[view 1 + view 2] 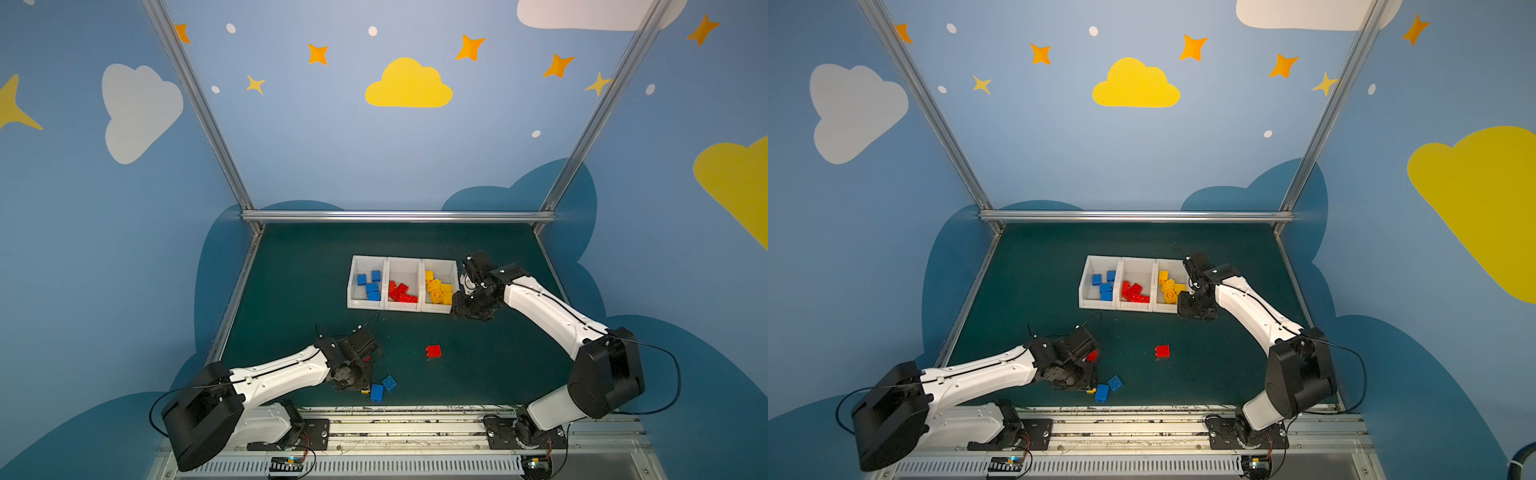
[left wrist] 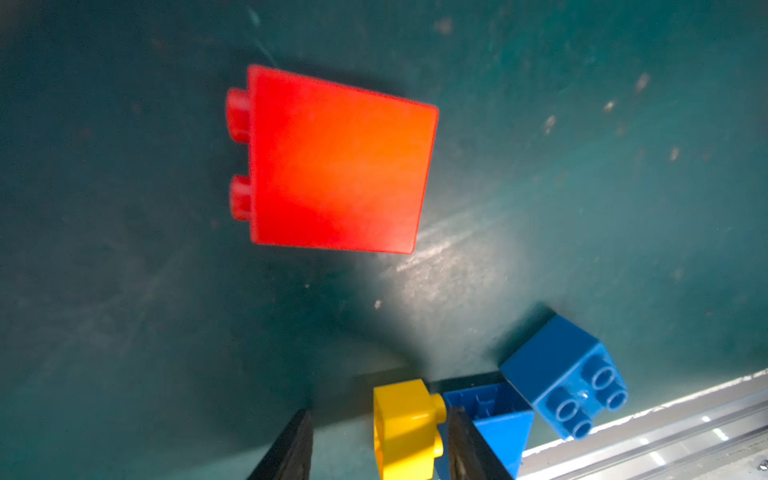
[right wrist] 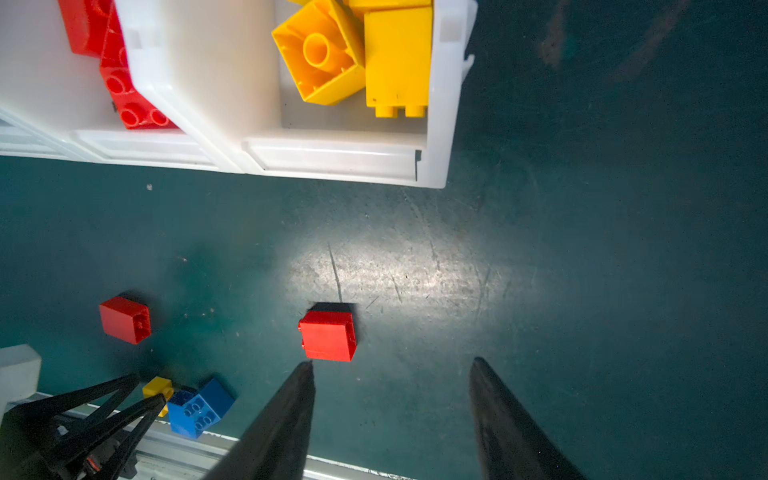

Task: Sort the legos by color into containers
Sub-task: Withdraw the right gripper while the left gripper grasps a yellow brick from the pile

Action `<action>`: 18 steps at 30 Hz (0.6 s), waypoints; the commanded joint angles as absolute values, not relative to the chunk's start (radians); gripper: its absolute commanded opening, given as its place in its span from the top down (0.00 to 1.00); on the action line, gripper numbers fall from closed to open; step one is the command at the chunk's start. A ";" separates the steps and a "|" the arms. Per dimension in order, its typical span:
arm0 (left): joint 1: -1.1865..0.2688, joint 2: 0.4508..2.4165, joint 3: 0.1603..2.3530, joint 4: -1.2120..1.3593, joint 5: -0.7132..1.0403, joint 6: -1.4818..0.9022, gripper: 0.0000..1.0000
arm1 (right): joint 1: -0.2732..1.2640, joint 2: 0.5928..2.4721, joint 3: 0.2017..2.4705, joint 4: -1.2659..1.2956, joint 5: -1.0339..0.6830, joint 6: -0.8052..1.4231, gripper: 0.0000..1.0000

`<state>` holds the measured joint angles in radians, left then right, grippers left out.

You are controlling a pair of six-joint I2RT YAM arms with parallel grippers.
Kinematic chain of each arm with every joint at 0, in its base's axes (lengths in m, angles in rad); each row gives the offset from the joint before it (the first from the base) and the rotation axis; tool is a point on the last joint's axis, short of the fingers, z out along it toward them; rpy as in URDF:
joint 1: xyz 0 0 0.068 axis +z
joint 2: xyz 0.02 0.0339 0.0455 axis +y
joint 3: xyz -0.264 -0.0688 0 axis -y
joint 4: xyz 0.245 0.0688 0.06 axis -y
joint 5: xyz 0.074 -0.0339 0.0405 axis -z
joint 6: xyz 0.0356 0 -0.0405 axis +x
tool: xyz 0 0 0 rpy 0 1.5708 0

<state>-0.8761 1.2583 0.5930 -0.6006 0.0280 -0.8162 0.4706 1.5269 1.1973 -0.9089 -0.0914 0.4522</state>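
Hovering low at the near edge of the mat (image 1: 311, 291) in both top views, the left claw (image 1: 362, 382) points down at a yellow brick (image 1: 365, 390), whose edge shows just under it. Two blue bricks (image 1: 377, 392) lie close together just to the claw's right, and a red brick (image 1: 367, 358) peeks out just beyond it. A second red brick (image 1: 433, 351) sits alone, well off to its right. The right claw (image 1: 466, 309) hangs at the near right corner of the bins (image 1: 368, 304); to its left they hold yellow, red and blue bricks in turn, yellow nearest.

From the left wrist, the left claw (image 2: 381, 410) is partly open: the yellow brick (image 2: 405, 428) stands between its fingers (image 2: 465, 449), touching one and clear of the other, so nothing is clamped. The blue bricks (image 2: 557, 374) crowd that finger's outer side, and the red brick (image 2: 332, 162) lies on its side ahead of the tips.

From the right wrist, the right claw (image 3: 392, 361) stands well apart with nothing between its fingers (image 3: 507, 424). The second red brick (image 3: 328, 334) lies just ahead of one fingertip; the bins' (image 3: 332, 158) corner is further ahead.
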 commanded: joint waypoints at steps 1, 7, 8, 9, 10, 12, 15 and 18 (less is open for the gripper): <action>-0.881 1.278 0.625 -0.692 0.000 -0.807 0.49 | 0.477 1.493 1.180 -0.904 -0.096 0.466 0.40; -0.881 1.239 0.616 -0.767 -0.046 -0.822 0.52 | 0.476 1.477 1.163 -0.901 -0.098 0.472 0.40; -0.881 1.224 0.609 -0.753 -0.039 -0.824 0.52 | 0.476 1.477 1.161 -0.899 -0.098 0.472 0.40; -0.882 1.211 0.604 -0.737 -0.028 -0.825 0.52 | 0.476 1.476 1.158 -0.899 -0.100 0.473 0.40; -0.882 1.199 0.601 -0.719 -0.019 -0.825 0.51 | 0.477 1.475 1.158 -0.898 -0.102 0.474 0.40; -0.889 1.186 0.603 -0.691 -0.005 -0.824 0.50 | 0.477 1.473 1.157 -0.897 -0.104 0.476 0.40; -0.901 1.193 0.612 -0.675 0.010 -0.825 0.48 | 0.477 1.471 1.155 -0.894 -0.104 0.476 0.40; -0.919 1.220 0.618 -0.662 0.024 -0.829 0.48 | 0.476 1.472 1.151 -0.893 -0.106 0.477 0.40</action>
<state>-0.9047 1.2018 0.6086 -0.6731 0.0013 -0.8192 0.4713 1.5028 1.1645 -0.8940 -0.0986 0.4679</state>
